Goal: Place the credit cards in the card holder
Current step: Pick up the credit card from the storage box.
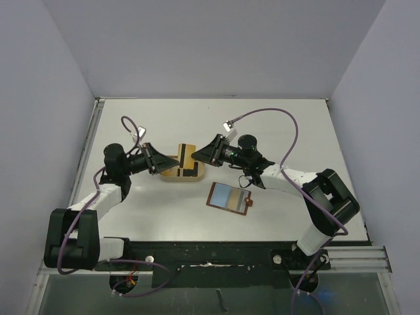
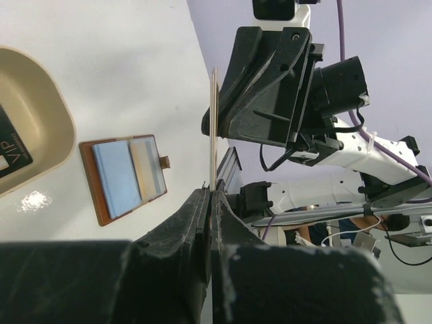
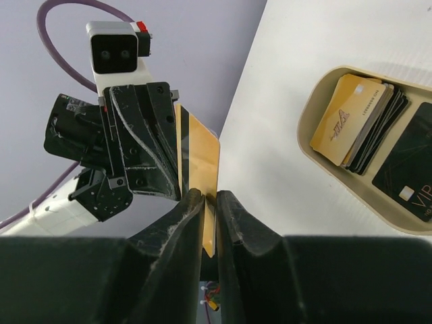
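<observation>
Both arm bases sit at the near edge in the top external view, with the arms reaching in toward the middle of the table (image 1: 282, 131). The left gripper (image 1: 174, 164) and the right gripper (image 1: 196, 156) meet tip to tip above a tan tray (image 1: 172, 176). A gold card (image 1: 187, 152) with a dark stripe stands between them. The card holder (image 1: 230, 197) lies open on the table, near and to the right of the tray, apart from both grippers.

Left wrist view: the left gripper (image 2: 210, 196) is clamped tight on the lower edge of the gold card (image 2: 214, 128), which is seen edge-on and upright. The right gripper (image 2: 212, 121) faces it from the far side, its tips at the card. The card holder (image 2: 125, 177) lies open to the left, a pale blue card showing in it. The tray (image 2: 64, 128) is at the left edge, with a dark card (image 2: 10, 152) inside.

Right wrist view: the right gripper (image 3: 210, 199) has its jaws narrowly apart with the gold card (image 3: 202, 155) passing between them. Whether they pinch it cannot be told. The left gripper (image 3: 174, 182) holds the card's other side. The tray (image 3: 307, 135) lies to the right, holding a stack of cards (image 3: 347, 121) with a gold one on top and the dark card (image 3: 405, 169) beside it.
</observation>
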Controlling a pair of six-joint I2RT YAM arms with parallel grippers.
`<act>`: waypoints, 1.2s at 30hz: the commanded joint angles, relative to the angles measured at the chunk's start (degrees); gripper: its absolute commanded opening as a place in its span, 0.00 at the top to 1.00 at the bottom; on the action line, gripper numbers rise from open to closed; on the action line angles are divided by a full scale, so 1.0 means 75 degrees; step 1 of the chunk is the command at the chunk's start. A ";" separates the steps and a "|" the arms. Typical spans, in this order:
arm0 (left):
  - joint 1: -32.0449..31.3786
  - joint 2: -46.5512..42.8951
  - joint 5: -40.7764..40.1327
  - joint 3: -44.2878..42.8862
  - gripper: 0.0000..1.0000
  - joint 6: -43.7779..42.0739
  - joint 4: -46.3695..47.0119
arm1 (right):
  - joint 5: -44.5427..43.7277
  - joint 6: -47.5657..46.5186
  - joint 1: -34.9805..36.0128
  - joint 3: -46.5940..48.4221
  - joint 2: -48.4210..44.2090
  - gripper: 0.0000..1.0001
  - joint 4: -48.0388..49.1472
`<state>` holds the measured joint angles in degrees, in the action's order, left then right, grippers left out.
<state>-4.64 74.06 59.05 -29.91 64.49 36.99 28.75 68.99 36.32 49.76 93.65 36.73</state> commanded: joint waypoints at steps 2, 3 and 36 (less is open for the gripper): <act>0.0317 -0.0009 0.0203 -0.0266 1.00 -0.0743 -0.0545 | 0.0043 -0.0281 -0.0130 0.0080 -0.0179 0.87 0.0071; 0.0325 -0.0002 0.0237 -0.0298 1.00 -0.0802 -0.0611 | 0.0061 -0.0291 -0.0137 0.0060 -0.0191 0.88 0.0084; 0.0424 -0.0036 0.0482 0.0090 0.91 0.0114 0.0566 | 0.0109 -0.0417 0.0101 0.0438 0.0257 0.99 0.0233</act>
<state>-2.44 74.11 60.47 -28.34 64.90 37.10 29.04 66.83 37.21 53.06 96.95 34.22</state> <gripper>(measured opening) 0.033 0.075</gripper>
